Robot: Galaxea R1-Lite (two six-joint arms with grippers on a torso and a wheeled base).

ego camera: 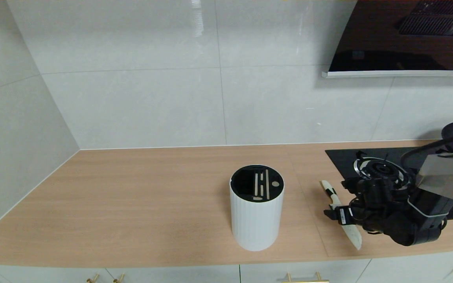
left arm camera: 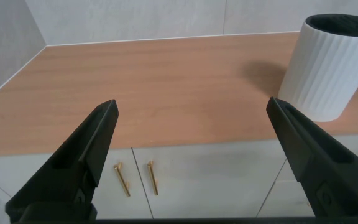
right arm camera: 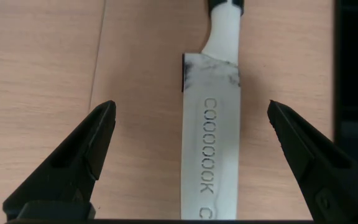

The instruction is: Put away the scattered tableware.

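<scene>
The knife (right arm camera: 207, 155) lay flat on the counter (ego camera: 132, 196) near its front edge and toward the right end. Its tip pointed at the front edge and its handle (ego camera: 328, 192) at the back wall. It looked light and stiff, with a thin, smooth, pale blade, possibly ceramic and so likely brittle if knocked or dropped. A blade lying flat gives the fingers little to pinch and would probably slide. The thicker black-and-white handle seemed the safer place to grip, taken across its width.

The right gripper (right arm camera: 190, 118) hung directly over the knife, spread wide and holding nothing. One finger stood on each side of the blade, close to where it meets the handle, and neither touched it.

The holder (ego camera: 256, 220), a white ribbed cylinder, stood upright just left of the knife, near the middle of the counter. Its black top had narrow slots and a wider opening at the back-left, and nothing stuck out of any of them. The slots were narrow, so the blade would probably have to go in tip-down and well lined up.

The hob (ego camera: 344, 157) sat at the back right corner. The left gripper (left arm camera: 191, 112) hovered off the front edge, spread and empty.
</scene>
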